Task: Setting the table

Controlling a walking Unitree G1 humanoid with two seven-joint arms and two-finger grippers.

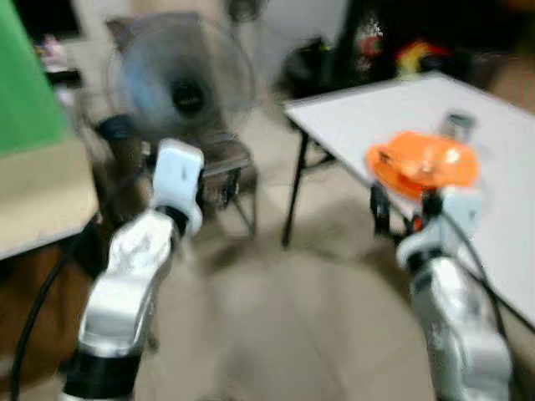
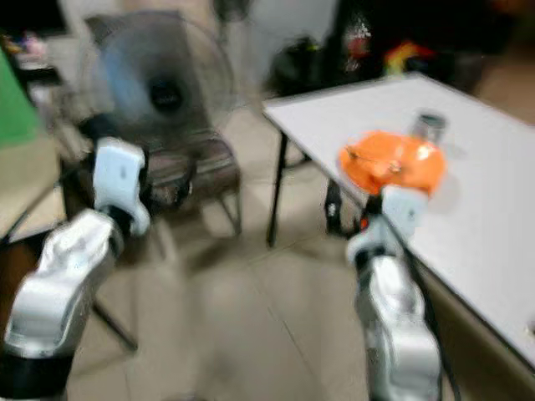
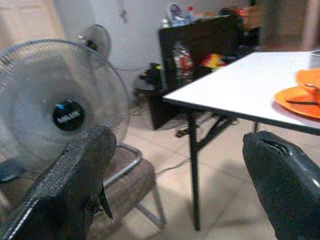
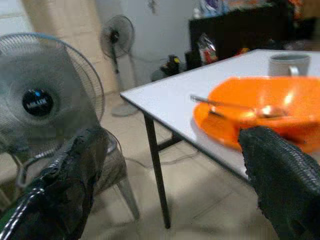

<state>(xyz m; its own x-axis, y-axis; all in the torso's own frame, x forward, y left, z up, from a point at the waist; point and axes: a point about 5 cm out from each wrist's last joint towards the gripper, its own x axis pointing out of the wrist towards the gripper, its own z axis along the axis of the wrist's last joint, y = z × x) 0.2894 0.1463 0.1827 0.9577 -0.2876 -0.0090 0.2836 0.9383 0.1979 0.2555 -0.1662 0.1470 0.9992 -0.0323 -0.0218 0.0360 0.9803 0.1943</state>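
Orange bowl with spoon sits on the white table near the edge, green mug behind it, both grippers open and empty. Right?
One thing is off: the mug is grey, not green, as the right wrist view shows. The rest holds: the orange bowl with the spoon sits on the white table near its edge, and the left gripper and right gripper are both open and empty.

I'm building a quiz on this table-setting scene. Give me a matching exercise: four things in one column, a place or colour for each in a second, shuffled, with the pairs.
Things:
1. spoon
2. grey mug
3. fan
4. white table

Places or colours:
A. stands on a chair seat
B. lies in the orange bowl
C. on the table behind the bowl
D. has black legs

Pairs: 1-B, 2-C, 3-A, 4-D
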